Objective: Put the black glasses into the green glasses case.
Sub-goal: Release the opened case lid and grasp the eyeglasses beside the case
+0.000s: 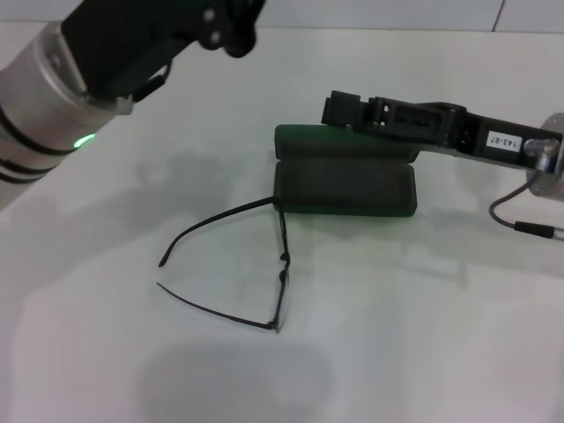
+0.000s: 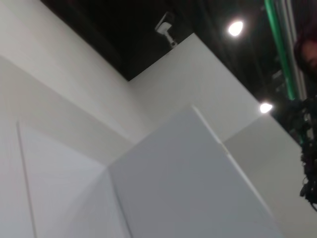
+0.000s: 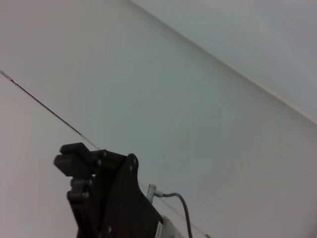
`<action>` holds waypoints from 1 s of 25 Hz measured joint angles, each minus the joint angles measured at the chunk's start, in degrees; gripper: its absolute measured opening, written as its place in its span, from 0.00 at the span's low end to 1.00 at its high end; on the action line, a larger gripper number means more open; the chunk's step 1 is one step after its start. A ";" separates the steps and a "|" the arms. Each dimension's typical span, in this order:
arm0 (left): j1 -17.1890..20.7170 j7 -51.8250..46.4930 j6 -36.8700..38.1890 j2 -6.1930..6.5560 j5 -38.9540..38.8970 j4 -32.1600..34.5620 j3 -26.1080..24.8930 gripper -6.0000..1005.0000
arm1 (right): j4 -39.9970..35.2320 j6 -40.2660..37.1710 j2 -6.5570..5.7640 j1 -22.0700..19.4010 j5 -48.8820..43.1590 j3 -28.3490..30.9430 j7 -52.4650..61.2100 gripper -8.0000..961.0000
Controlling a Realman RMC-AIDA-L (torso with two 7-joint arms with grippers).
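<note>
Reaching over far side of green glasses case (image 1: 345, 187) mid-surface, right claw (image 1: 339, 109), finger state can't tell. Black glasses (image 1: 264, 264) beside case's left end, temples unfolded. Left claw (image 1: 225, 26) raised near far-left corner, finger state unclear.

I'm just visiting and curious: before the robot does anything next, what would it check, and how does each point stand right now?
1. Case open, ready for the glasses: not ok, its lid looks down.
2. Glasses free on the table, arms unfolded: ok.
3. Right tool near the case: ok, it sits over the back edge.
4. Right tool's grip: cannot tell.
5. Left tool out of the way: ok, raised at the far left.
</note>
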 joint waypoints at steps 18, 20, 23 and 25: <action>10.82 -49.98 -20.97 6.03 34.74 18.91 -0.67 0.15 | -17.55 0.57 -1.17 -15.37 -10.61 0.69 -13.39 0.50; 11.43 -55.71 -21.47 5.68 39.30 23.88 -0.70 0.18 | -18.27 2.10 -1.23 -15.77 -11.57 0.73 -15.12 0.50; 12.70 -67.29 -21.60 3.83 49.46 35.44 -0.98 0.22 | -20.23 3.01 -1.52 -16.00 -14.41 0.74 -17.94 0.50; 13.69 -71.87 -21.60 2.00 55.06 42.96 -1.43 0.23 | -23.77 3.36 -1.46 -16.25 -18.45 0.75 -19.92 0.50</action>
